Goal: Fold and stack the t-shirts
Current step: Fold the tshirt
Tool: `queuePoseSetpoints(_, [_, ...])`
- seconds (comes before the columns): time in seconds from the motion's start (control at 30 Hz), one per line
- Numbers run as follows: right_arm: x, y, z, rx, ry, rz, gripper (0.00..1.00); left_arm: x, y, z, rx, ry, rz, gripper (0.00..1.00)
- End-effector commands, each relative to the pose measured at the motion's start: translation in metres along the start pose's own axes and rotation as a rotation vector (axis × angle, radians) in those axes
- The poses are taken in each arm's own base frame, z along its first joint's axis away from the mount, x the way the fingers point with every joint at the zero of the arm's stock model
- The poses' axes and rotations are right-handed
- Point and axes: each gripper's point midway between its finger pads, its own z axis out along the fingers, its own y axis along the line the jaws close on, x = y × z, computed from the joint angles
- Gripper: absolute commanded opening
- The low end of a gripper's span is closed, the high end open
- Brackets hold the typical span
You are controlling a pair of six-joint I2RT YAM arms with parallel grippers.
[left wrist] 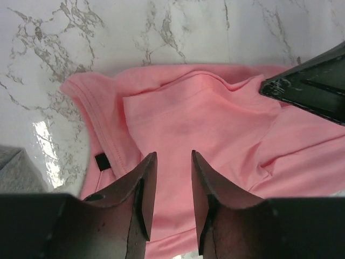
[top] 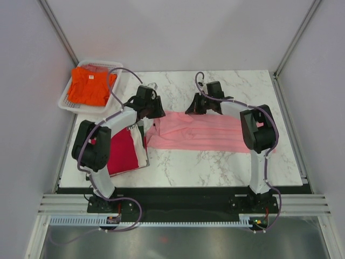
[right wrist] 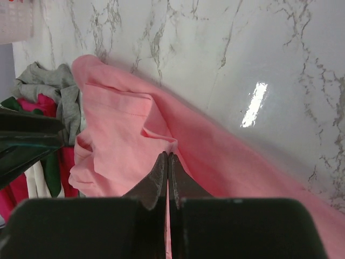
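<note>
A light pink t-shirt [top: 210, 135] lies as a long folded band across the middle of the marble table. My left gripper [top: 154, 112] hovers over its left end; in the left wrist view the gripper [left wrist: 173, 155] is open, and between its fingers only the pink cloth [left wrist: 205, 113] below shows. My right gripper [top: 198, 108] is at the band's far edge, shut [right wrist: 168, 155] on a small pinch of the pink fabric [right wrist: 124, 129]. A crimson red t-shirt [top: 123, 152] lies folded under my left arm, with a white one [top: 142, 145] beside it. An orange t-shirt [top: 90, 86] sits in the basket.
The white mesh basket [top: 66, 104] stands at the far left corner, partly off the table. A crumpled grey t-shirt [right wrist: 60, 89] lies by the red pile. Metal frame posts rise at both back corners.
</note>
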Motion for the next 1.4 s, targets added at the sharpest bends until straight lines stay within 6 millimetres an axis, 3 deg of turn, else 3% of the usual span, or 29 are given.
queuePoseSetpoints(0.0, [-0.018, 0.024, -0.01, -0.066, -0.056, -0.061, 0.0, -0.007, 0.01, 0.018, -0.043, 0.001, 0.013, 0.39])
queuePoseSetpoints(0.27, [-0.02, 0.02, -0.006, -0.055, -0.062, -0.06, 0.0, -0.003, 0.025, 0.042, -0.074, 0.041, -0.013, 0.44])
queuePoseSetpoints(0.6, [-0.023, 0.023, -0.007, -0.065, -0.067, -0.066, 0.0, -0.012, 0.026, 0.041, -0.078, 0.027, -0.02, 0.44])
queuePoseSetpoints(0.67, [-0.023, 0.023, -0.007, -0.064, -0.068, -0.068, 0.0, -0.013, 0.023, 0.04, -0.063, 0.027, -0.02, 0.37])
queuePoseSetpoints(0.77, [-0.023, 0.023, -0.007, -0.063, -0.066, -0.068, 0.0, -0.017, 0.016, 0.041, -0.029, 0.022, -0.016, 0.15])
queuePoseSetpoints(0.8, [-0.023, 0.023, -0.007, -0.065, -0.067, -0.068, 0.0, -0.018, 0.014, 0.041, -0.018, 0.02, -0.012, 0.03])
queuePoseSetpoints(0.83, [-0.023, 0.024, -0.007, -0.067, -0.067, -0.068, 0.0, -0.017, 0.011, 0.041, 0.004, 0.029, -0.009, 0.02])
queuePoseSetpoints(0.97, [-0.022, 0.026, -0.011, -0.072, -0.066, -0.073, 0.0, -0.014, 0.005, 0.032, 0.026, 0.021, -0.009, 0.02])
queuePoseSetpoints(1.13, [-0.016, 0.03, -0.021, -0.081, -0.063, -0.066, 0.0, -0.017, -0.01, -0.002, 0.056, -0.033, 0.012, 0.02])
queuePoseSetpoints(1.37, [-0.004, 0.04, -0.044, -0.089, -0.091, -0.066, 0.0, 0.007, -0.022, -0.039, 0.065, -0.053, 0.052, 0.02])
